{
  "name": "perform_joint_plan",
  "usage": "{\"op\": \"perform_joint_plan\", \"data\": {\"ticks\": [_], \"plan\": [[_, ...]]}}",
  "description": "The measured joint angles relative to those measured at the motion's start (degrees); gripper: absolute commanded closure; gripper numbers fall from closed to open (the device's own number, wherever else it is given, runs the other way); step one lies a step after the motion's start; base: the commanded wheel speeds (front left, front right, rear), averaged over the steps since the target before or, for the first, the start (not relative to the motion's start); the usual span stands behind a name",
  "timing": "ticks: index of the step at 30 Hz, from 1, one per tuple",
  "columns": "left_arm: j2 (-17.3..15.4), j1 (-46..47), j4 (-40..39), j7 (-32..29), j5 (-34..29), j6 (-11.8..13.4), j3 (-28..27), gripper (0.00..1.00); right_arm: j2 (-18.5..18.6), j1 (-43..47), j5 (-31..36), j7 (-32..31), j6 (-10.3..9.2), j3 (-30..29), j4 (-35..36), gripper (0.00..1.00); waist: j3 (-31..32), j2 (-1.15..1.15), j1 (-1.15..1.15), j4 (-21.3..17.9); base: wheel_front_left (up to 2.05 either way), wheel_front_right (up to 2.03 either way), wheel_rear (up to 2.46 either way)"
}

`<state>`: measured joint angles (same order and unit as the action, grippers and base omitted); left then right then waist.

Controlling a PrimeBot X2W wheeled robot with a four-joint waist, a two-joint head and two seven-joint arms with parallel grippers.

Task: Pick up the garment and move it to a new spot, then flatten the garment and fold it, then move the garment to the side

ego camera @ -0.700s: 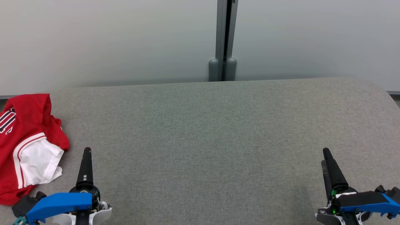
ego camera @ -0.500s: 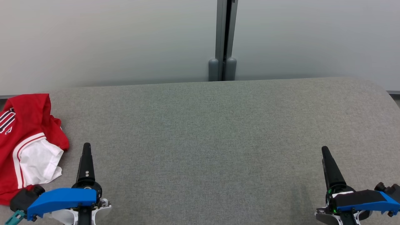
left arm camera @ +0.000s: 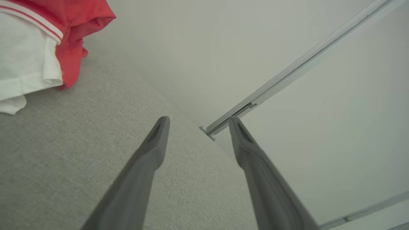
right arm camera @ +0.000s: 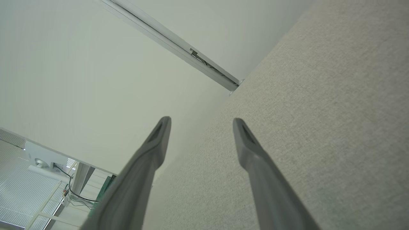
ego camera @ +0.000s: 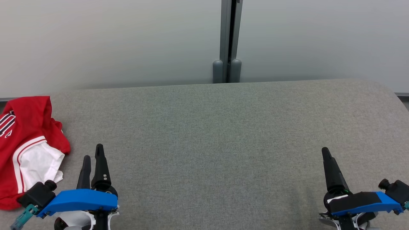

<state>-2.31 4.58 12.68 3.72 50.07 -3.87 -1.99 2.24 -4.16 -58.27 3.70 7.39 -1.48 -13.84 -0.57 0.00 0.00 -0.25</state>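
The left claw (ego camera: 93, 151) sat at the near left corner of the desk (ego camera: 207, 134), its two dark fingers spread wide with nothing between them. The right claw (ego camera: 325, 152), at the near right corner, was equally wide apart and held nothing. The garment (ego camera: 28, 134), red with a white panel and striped trim, lay crumpled at the desk's left edge, near the left claw but apart from it.

Garment (ego camera: 32, 127): soft matt cloth, red & white. Table (ego camera: 223, 143): rough grey woven fabric cover, matt. Fingers (left arm camera: 150, 153): smooth dark plastic, matt.
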Motion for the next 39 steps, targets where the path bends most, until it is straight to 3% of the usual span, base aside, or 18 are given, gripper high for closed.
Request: {"op": "perform_joint_plan", "data": {"ticks": [10,39], "plan": [[-0.7,0.0,0.4,1.8,-9.9,1.2,2.0,0.0,0.1,-0.2,8.7,1.8,0.0,1.5,-1.1,0.0,0.1,0.0,0.0,0.1,0.0,0.0,0.0],[-1.8,0.4,3.6,6.2,-27.9,3.4,4.4,0.0,0.2,-0.6,28.0,6.3,0.01,2.8,-3.0,0.0,-0.4,0.0,0.0,0.5,0.0,0.0,0.0]]}}
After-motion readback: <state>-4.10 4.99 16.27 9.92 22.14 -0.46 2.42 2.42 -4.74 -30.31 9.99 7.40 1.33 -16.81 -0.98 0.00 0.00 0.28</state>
